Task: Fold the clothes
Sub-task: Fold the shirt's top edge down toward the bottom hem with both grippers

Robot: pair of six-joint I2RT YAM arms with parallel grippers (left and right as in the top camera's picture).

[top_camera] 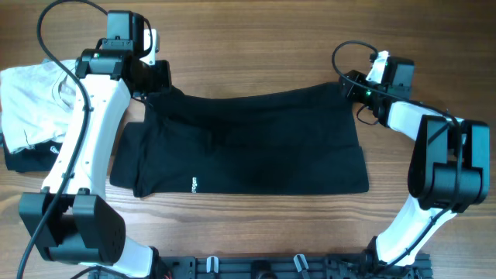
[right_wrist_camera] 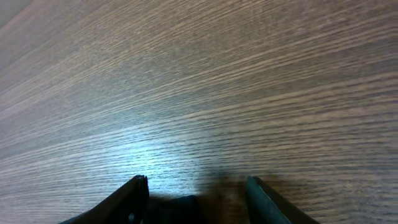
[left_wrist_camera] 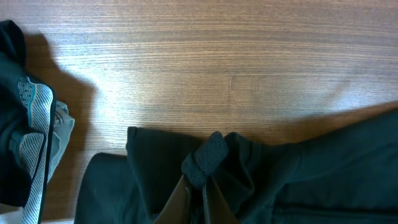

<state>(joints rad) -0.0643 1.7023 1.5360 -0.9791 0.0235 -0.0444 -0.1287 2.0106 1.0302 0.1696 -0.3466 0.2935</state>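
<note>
Right now we see the T-shirt [top_camera: 256,147] lying flat across the middle of the table [top_camera: 256,39], folded into a wide dark band whose long edges run from left to right. A small white logo mark [top_camera: 194,186] sits near its lower edge, and a lower layer of the fabric juts out past the left end. Our left tool [top_camera: 157,84] sits at the shirt's far left corner and is closed on the cloth. In the left wrist view its fingers [left_wrist_camera: 186,198] meet under a bunched wad of black fabric that stands up between the tips. Our right tool [top_camera: 353,87] is at the far right corner with its jaws apart. In the right wrist view the two fingers [right_wrist_camera: 138,194] frame bare wood, and only a scrap of black cloth shows low between them. We cannot tell whether that scrap touches either finger. At the left edge of the table, a white garment [top_camera: 31,97] lies on top of a black garment [top_camera: 23,159], both apart from the T-shirt.
</note>
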